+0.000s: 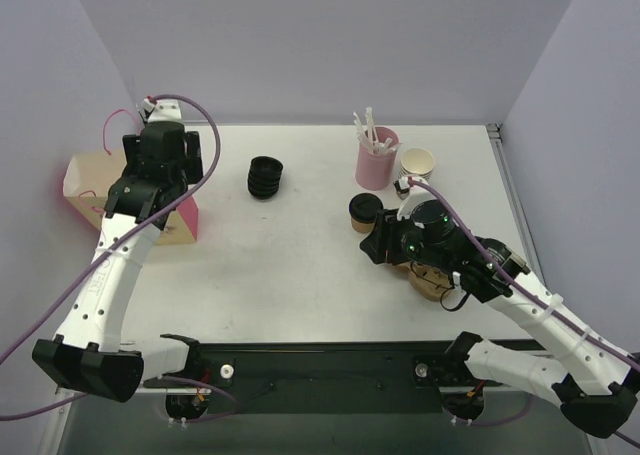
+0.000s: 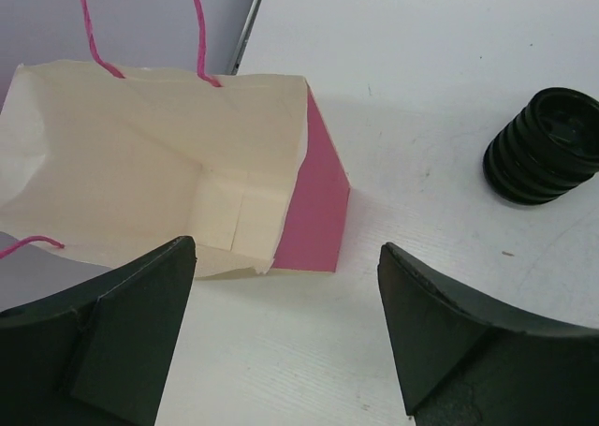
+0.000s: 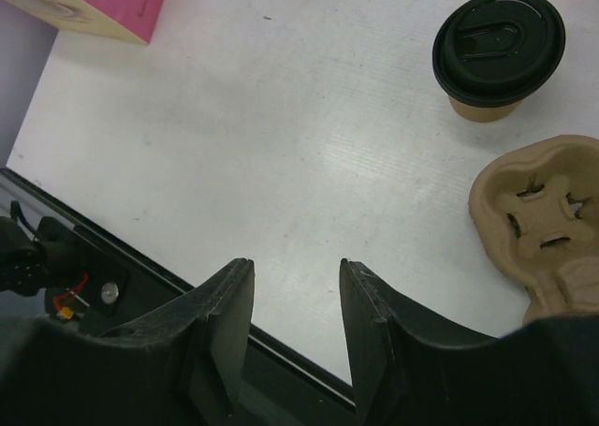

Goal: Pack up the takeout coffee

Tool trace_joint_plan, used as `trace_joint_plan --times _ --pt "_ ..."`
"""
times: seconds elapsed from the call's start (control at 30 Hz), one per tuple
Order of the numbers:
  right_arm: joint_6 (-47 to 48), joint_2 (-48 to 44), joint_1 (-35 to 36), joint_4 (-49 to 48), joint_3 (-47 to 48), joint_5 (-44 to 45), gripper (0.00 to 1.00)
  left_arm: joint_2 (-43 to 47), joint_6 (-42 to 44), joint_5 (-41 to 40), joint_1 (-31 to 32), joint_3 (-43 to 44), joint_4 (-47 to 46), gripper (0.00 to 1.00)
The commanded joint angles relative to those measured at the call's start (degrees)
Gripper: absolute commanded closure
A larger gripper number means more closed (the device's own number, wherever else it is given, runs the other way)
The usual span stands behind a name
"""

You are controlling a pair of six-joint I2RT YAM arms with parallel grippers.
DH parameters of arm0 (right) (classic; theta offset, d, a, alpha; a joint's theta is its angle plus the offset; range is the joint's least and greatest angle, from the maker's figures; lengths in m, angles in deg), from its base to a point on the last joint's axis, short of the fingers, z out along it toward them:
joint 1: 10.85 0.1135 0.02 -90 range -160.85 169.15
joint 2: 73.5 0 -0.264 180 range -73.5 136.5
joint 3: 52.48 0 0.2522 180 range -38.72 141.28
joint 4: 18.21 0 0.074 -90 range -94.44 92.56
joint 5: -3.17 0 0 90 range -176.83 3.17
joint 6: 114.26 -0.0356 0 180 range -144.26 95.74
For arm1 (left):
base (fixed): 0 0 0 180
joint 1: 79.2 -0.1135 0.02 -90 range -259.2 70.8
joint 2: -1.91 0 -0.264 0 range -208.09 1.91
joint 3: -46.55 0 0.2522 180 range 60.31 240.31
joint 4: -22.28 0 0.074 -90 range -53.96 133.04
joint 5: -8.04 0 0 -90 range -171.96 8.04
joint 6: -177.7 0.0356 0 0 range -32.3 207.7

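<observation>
Evidently awaiting pickup, the coffee point(image 1: 365, 212) stands on the desk point(image 1: 300, 265) beside the carrier point(image 3: 543, 229); right end effector point(image 3: 295, 323) hovers close, parted and empty; left end effector point(image 2: 285, 342), spread wide, likely tends the bag point(image 2: 159, 164)

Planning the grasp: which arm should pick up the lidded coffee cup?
Right. The right gripper, open, sits close to the cup; the left gripper hangs at the bag, across the table.

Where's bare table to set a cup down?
Bare: the table centre, bordered by pink bag, lid stack and takeout coffee, down to the near edge. Crowded: far right, where coffee, cup carrier, pink stirrer cup and paper cups cluster.
</observation>
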Motion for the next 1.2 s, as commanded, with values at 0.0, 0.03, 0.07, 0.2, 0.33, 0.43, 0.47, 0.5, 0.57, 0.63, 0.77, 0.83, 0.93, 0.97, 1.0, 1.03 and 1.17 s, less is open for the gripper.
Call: trace_joint_plan --times 0.0,0.03,0.07,0.2,0.33,0.43,0.47,0.5,0.57,0.63,0.77,0.83,0.93,0.97,1.0,1.03,1.17 --pt "-4.1 -1.8 0.4 3.7 2.7 -2.7 0.58 -2.0 -1.9 1.0 -3.6 7.1 5.6 0.14" --pt "-4.6 -2.0 0.4 5.8 3.1 -2.3 0.58 -2.2 -2.1 2.3 -4.8 6.9 5.6 0.15" --pt "-4.5 -2.1 0.4 6.6 3.4 -1.3 0.58 -2.4 -2.7 3.1 -5.1 6.6 5.4 0.15" --pt "-4.0 -1.2 0.2 9.0 6.9 0.1 0.59 -3.4 -3.7 6.1 -6.7 5.1 6.0 0.21" --pt "-2.2 2.4 0.3 11.7 11.3 0.8 0.59 -5.7 -3.6 8.6 -8.0 5.3 6.1 0.35" --pt "-1.7 4.9 0.2 13.3 14.2 3.1 0.59 -7.5 -3.2 9.9 -8.6 5.0 5.2 0.40" --pt "-1.5 5.5 0.2 13.4 14.7 3.4 0.59 -8.0 -3.2 10.0 -8.9 5.2 5.3 0.42" --pt "-1.4 6.4 0.3 13.4 15.1 3.6 0.59 -8.6 -3.2 9.9 -9.1 5.6 5.8 0.42" --pt "-1.0 7.5 0.2 13.4 17.0 3.5 0.59 -10.1 -3.0 10.1 -9.4 6.3 6.2 0.43" --pt "-0.1 8.9 0.3 13.7 18.3 3.4 0.60 -10.7 -2.7 10.3 -9.6 6.2 6.0 0.49" --pt "1.2 10.1 0.1 13.9 20.8 4.1 0.60 -11.6 -2.4 12.2 -9.5 8.0 8.6 0.83" --pt "1.5 10.8 0.1 14.6 21.9 4.2 0.60 -11.7 -3.3 14.2 -9.5 10.4 12.3 0.97" --pt "2.1 11.7 -0.2 15.6 23.8 3.4 0.60 -11.2 -5.7 15.3 -7.4 13.8 18.2 1.00" --pt "2.5 12.0 -0.4 15.9 24.3 3.5 0.60 -10.9 -7.8 14.5 -6.5 14.8 21.9 1.00" --pt "2.7 12.2 -0.8 16.4 25.0 3.5 0.60 -10.8 -8.9 14.4 -5.7 16.6 23.9 1.00" --pt "3.2 12.1 -1.1 16.6 25.2 3.3 0.60 -10.5 -11.2 14.1 -3.3 17.3 25.7 1.00" --pt "4.8 11.8 -3.3 17.0 25.3 2.1 0.60 -8.6 -17.6 12.5 4.8 17.4 35.1 1.00"
